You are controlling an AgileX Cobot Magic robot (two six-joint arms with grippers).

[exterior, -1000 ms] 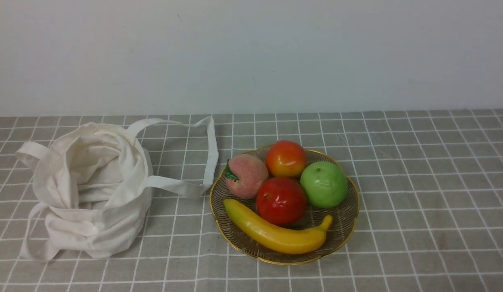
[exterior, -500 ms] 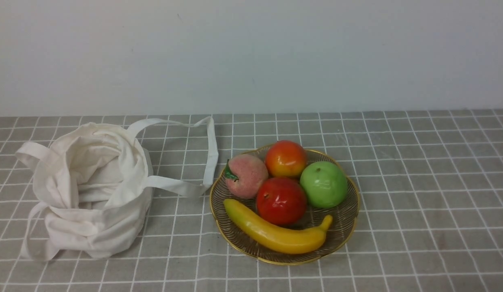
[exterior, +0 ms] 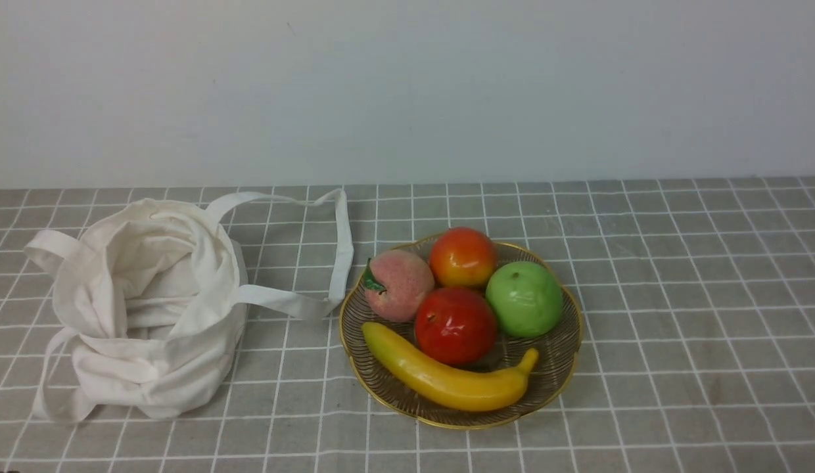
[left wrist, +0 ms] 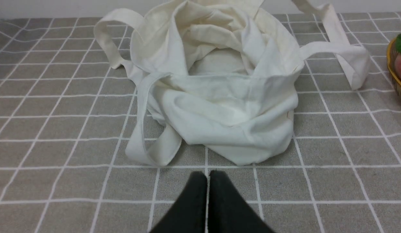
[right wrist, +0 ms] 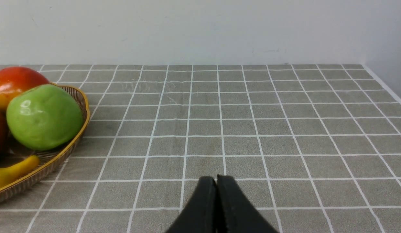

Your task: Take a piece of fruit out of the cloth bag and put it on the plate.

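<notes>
The green apple (exterior: 524, 299) sits on the plate (exterior: 557, 368); the cloth bag (exterior: 144, 309) slumps near the tablecloth's left edge. Left gripper (left wrist: 207, 176) and right gripper (right wrist: 216, 181) are both pressed together, empty.

The left gripper (left wrist: 207, 176) has its two black fingers pressed together, pointing toward 12 o'clock and holding nothing, and the right gripper (right wrist: 216, 181) matches it, fingers closed tip to tip, also empty.

Green apple (exterior: 524, 299) on plate (exterior: 558, 368)
</notes>
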